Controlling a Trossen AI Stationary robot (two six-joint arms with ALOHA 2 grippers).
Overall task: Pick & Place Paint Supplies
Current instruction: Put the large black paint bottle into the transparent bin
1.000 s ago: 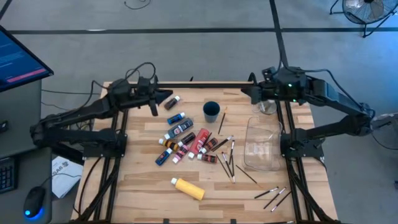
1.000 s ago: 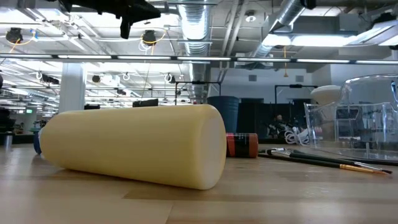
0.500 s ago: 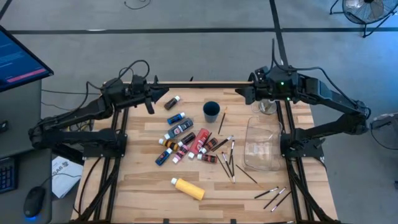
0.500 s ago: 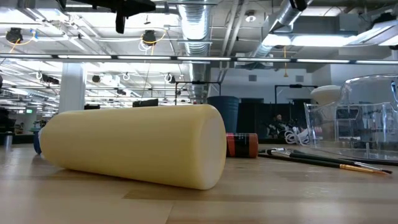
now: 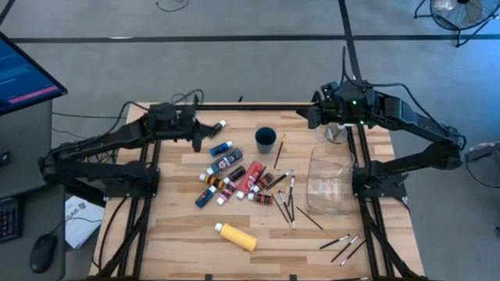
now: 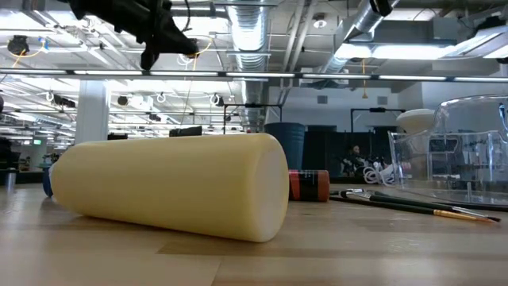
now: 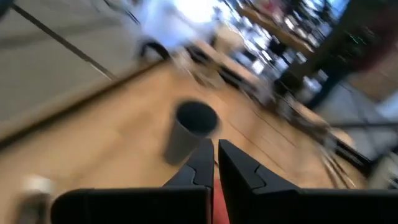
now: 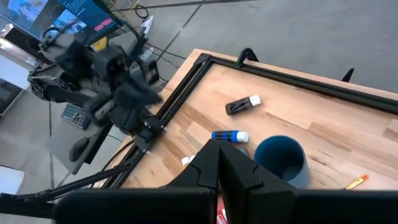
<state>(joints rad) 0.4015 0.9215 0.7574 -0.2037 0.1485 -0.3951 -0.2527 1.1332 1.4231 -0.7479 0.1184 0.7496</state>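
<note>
The left gripper (image 5: pixel 205 131) is closed on nothing and hangs above the far left of the table (image 5: pixel 172 226), near a dark tube (image 5: pixel 216 127) and a blue tube (image 5: pixel 221 148); the right gripper (image 5: pixel 301 115) is also closed and empty, high over the far right edge beside the cup (image 5: pixel 266 140). By the look of it nothing has been placed: the clear bin (image 5: pixel 329 182) seems empty, while the tubes lie clustered mid-table, brushes (image 5: pixel 284 204) are scattered right of them and near the front right corner, and the yellow bottle (image 5: pixel 237 236) lies at the front. The whole job appears left to do.
</note>
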